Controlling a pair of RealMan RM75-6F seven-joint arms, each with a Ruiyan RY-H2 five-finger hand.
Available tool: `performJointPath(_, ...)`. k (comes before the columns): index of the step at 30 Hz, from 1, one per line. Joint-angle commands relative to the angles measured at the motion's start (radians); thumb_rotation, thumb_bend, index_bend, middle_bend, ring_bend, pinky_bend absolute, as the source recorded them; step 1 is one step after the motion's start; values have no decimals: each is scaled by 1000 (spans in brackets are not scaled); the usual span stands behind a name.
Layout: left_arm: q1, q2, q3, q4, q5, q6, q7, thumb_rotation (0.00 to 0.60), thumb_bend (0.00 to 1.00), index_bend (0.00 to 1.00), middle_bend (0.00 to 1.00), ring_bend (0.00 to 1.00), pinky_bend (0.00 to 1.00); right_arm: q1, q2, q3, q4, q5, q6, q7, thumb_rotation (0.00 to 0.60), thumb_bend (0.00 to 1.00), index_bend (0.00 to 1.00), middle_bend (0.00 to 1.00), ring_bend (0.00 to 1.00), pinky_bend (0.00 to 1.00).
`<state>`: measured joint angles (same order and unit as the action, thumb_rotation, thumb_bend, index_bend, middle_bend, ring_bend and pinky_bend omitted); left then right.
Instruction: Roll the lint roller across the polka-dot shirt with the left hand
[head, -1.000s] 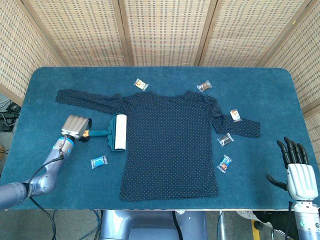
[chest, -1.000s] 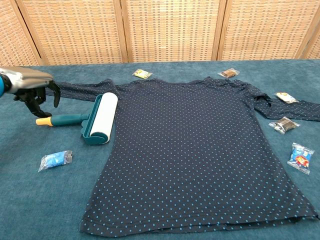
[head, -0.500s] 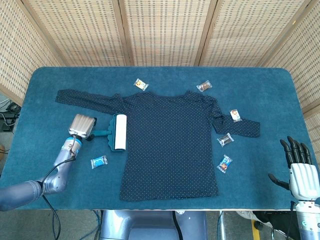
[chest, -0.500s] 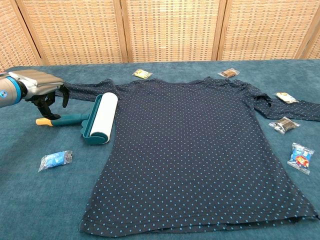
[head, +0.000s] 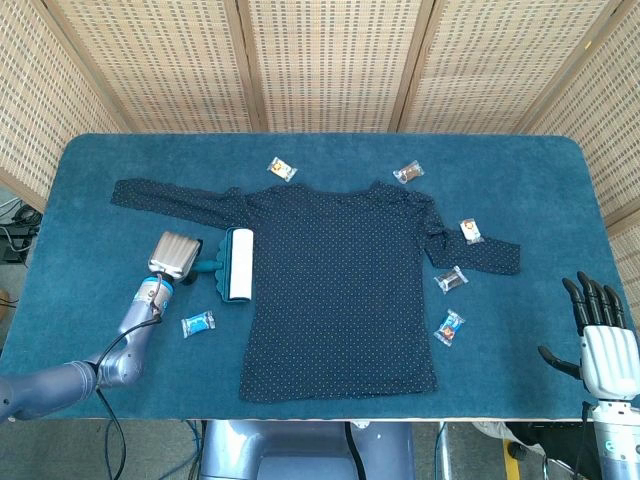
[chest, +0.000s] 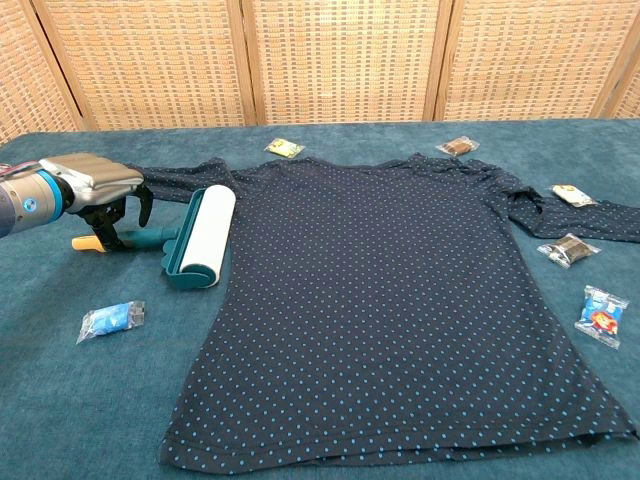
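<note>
Lint roller (chest: 200, 236) lies near the table's left edge, its white drum on the polka-dot shirt's (chest: 390, 290) edge. Dark fingers (chest: 108, 222) hang spread over its teal handle, not yet closed. Over the last second the left hand (chest: 92, 184) has slid in from the left, so grasping comes next.

The left hand (chest: 95, 185) covers the middle of the lint roller (chest: 195, 240) handle; its fingers have not closed on it yet. The shirt (chest: 390, 300) sleeve is cut off by the chest view's right edge.

Shirt (head: 340, 290), roller (head: 238, 263), candies (head: 198, 323) on table (head: 330, 150)
</note>
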<state>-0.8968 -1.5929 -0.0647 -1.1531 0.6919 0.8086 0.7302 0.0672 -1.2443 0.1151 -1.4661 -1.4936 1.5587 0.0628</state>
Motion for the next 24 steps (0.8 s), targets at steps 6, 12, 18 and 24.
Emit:
performJointPath(6, -1, -42, 11, 43, 4, -9, 8, 600, 329, 418, 861, 794, 727, -1, -4, 3, 10, 0, 5, 10, 600, 78, 0, 0, 0, 0)
performJointPath(12, 1, -71, 12, 70, 18, -8, 5, 600, 391, 587, 860, 794, 726, -1, -5, 4, 13, -2, 10, 16, 600, 76, 0, 0, 0, 0)
performJointPath(18, 3, -82, 13, 75, 31, 4, 12, 600, 661, 865, 862, 798, 727, -3, -3, 5, 12, -5, 17, 23, 600, 76, 0, 0, 0, 0)
performJointPath(24, 3, -54, 7, 42, 60, 23, 12, 600, 735, 910, 863, 798, 726, -4, 0, 6, 9, -4, 18, 27, 600, 76, 0, 0, 0, 0)
